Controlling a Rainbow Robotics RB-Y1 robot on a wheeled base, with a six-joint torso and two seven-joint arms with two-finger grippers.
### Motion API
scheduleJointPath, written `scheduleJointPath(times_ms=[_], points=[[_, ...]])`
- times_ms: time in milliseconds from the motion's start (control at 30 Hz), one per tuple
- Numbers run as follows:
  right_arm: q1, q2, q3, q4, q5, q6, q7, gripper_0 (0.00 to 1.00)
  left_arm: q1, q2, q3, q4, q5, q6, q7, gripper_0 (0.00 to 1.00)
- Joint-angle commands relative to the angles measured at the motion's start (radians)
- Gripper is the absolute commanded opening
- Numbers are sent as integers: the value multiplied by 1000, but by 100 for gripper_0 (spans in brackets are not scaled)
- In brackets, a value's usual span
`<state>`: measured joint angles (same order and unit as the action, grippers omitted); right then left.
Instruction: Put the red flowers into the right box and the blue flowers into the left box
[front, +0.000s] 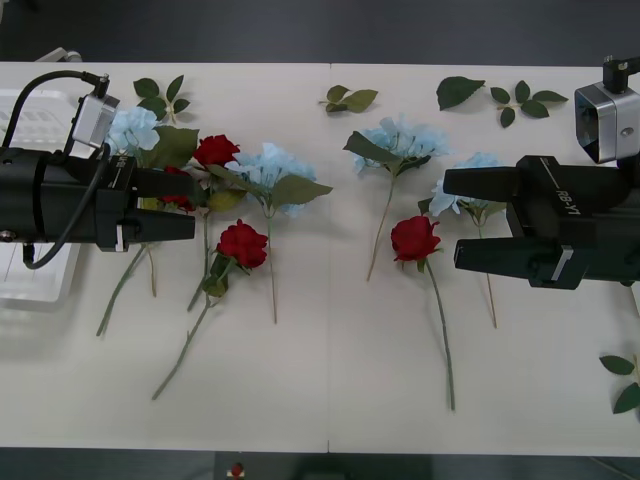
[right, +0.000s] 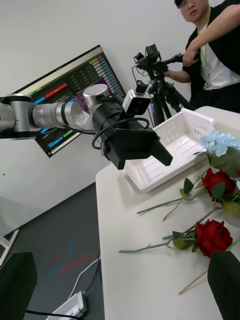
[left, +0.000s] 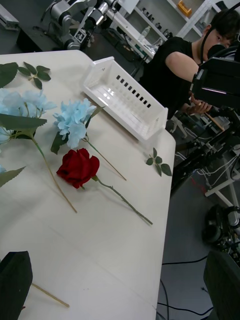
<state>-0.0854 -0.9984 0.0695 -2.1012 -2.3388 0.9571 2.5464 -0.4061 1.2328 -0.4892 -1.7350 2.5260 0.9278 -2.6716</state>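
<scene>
Both arms reach level over the white table (front: 330, 400), black left gripper (front: 175, 205) and right gripper (front: 462, 218) spread open, empty. Deep-red fabric roses (front: 242, 243) and pale-blue fluffy flower clusters (front: 405, 140) lie between them; the white plastic left tray (front: 35, 285) sits under the left arm.

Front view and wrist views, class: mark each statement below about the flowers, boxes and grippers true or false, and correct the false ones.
1. The left box holds no flowers. True.
2. The right gripper is shut on a red rose. False: it is open and holds nothing, above the table beside a lone red rose.
3. The left gripper hovers over flowers at the table's left. True.
4. Every blue flower is boxed. False: all lie on the table.
</scene>
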Motion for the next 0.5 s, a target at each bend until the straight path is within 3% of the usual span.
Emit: scheduleJointPath(times_ms=[33, 233, 500], points=[[-24, -8, 1, -16, -2, 0, 32, 100, 70, -38, -35, -3, -1, -6, -34, 100], [-24, -8, 1, -16, -2, 0, 32, 100, 70, -65, -3, 9, -7, 0, -34, 100], [-24, -8, 1, -16, -2, 0, 32, 100, 15, -21, 34, 95, -7, 2, -34, 100]])
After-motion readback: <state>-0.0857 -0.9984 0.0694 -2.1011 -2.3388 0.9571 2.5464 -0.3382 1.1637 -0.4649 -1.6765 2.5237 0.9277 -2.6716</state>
